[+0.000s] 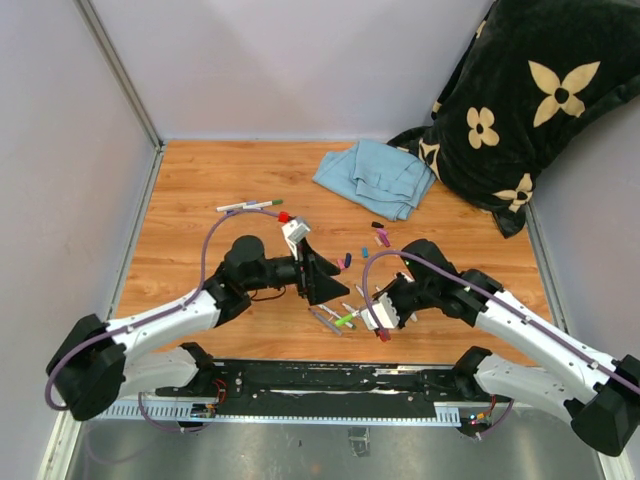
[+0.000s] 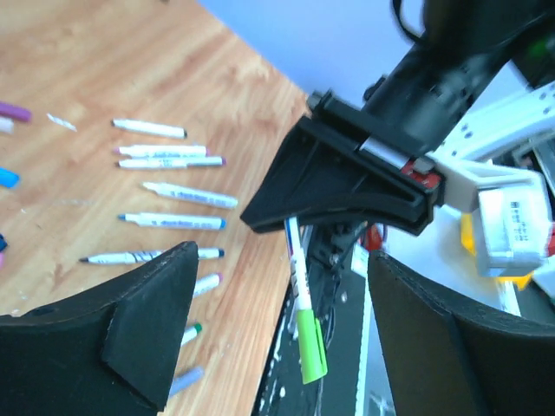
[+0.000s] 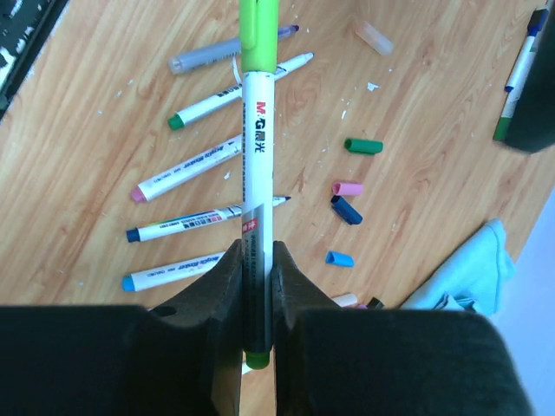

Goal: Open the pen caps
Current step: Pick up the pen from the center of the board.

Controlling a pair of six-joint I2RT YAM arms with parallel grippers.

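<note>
My right gripper [image 3: 257, 251] is shut on the white barrel of a marker [image 3: 257, 147] near its tail end. The marker's light green pen cap [image 3: 257, 35] is still on the barrel and points away from the wrist. In the left wrist view this green cap [image 2: 310, 347] hangs between the wide-apart fingers of my left gripper [image 2: 282, 260], which is open and touches nothing. Loose pen caps lie on the wood: green [image 3: 362, 146], pink [image 3: 349, 188], dark blue [image 3: 347, 210], light blue [image 3: 340, 258]. From above, both grippers [image 1: 325, 275] [image 1: 375, 315] meet near the table's front middle.
Several uncapped markers [image 2: 173, 195] lie in a row on the wooden table [image 1: 200, 180]. Two capped markers [image 1: 250, 206] lie further back. A folded blue cloth [image 1: 375, 175] and a black flowered cushion [image 1: 530, 100] fill the back right. Pale walls enclose the table.
</note>
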